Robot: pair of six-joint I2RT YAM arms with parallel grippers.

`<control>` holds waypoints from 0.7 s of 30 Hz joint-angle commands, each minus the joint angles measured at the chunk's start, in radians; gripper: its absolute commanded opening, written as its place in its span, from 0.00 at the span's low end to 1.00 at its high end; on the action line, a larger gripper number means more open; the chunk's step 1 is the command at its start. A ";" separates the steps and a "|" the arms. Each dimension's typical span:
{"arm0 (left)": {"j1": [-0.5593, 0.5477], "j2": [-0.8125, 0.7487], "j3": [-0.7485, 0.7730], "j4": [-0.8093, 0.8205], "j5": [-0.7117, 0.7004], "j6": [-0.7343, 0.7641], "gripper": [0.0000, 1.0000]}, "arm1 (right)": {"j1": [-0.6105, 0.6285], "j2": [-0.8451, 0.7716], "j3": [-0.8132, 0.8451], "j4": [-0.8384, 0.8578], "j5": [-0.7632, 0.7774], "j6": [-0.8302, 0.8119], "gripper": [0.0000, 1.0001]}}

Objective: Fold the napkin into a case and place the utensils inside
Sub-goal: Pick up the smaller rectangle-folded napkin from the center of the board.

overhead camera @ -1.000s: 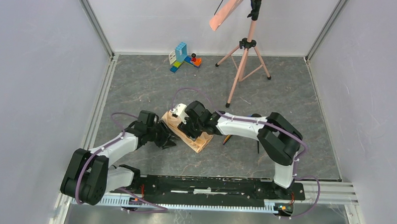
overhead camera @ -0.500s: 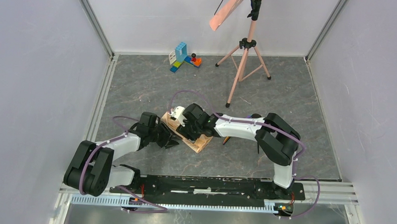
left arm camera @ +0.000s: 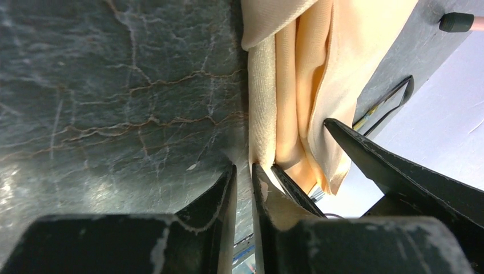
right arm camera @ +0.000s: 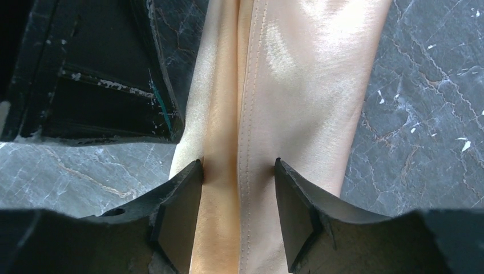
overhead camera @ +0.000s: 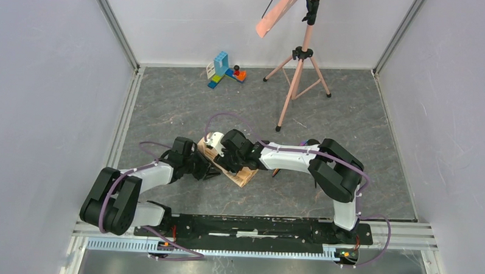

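Two arms, one napkin (overhead camera: pixel 245 173), one pink tripod (overhead camera: pixel 298 72) and one little heap of toy blocks (overhead camera: pixel 224 68). Starting at the left, the left arm (overhead camera: pixel 147 176) is doubled back at its elbow by the near corner, with the forearm running low and rightward to the cloth. The left claw (left arm camera: pixel 244 171) sits right at the napkin's left edge, jaws almost together with only a slit between them. I cannot tell whether any cloth is pinched in there. The napkin lies folded into a narrow layered strip, slanted across the middle of the table (overhead camera: pixel 180 110), with bare grey top all round it. Over it the right claw (right arm camera: pixel 238 165) points down with its jaws apart, one tip on each side of a stitched seam, clasping nothing. The right arm (overhead camera: pixel 288 155) bends at the right and reaches left across. Under that forearm, just past the cloth's right end, a bit of cutlery (overhead camera: pixel 276 172) peeps out; too little shows to count. Blocks and tripod stand well apart at the far side.
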 commanded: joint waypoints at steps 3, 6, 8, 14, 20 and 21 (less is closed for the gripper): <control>-0.015 0.036 -0.014 0.041 -0.026 -0.026 0.21 | 0.006 0.017 -0.001 0.045 0.066 0.004 0.50; -0.018 0.051 -0.014 0.050 -0.026 -0.026 0.19 | 0.007 0.018 0.003 0.049 0.057 0.011 0.42; -0.022 0.062 -0.013 0.054 -0.026 -0.026 0.18 | 0.008 0.010 0.010 0.045 0.043 0.016 0.33; -0.025 0.073 -0.019 0.065 -0.033 -0.028 0.14 | 0.009 -0.022 0.040 0.014 0.005 0.037 0.02; -0.029 0.069 -0.028 0.066 -0.045 -0.030 0.10 | 0.008 -0.032 0.065 -0.018 -0.027 0.096 0.00; -0.029 0.070 -0.029 0.066 -0.046 -0.030 0.09 | 0.008 -0.032 0.070 -0.024 -0.038 0.105 0.00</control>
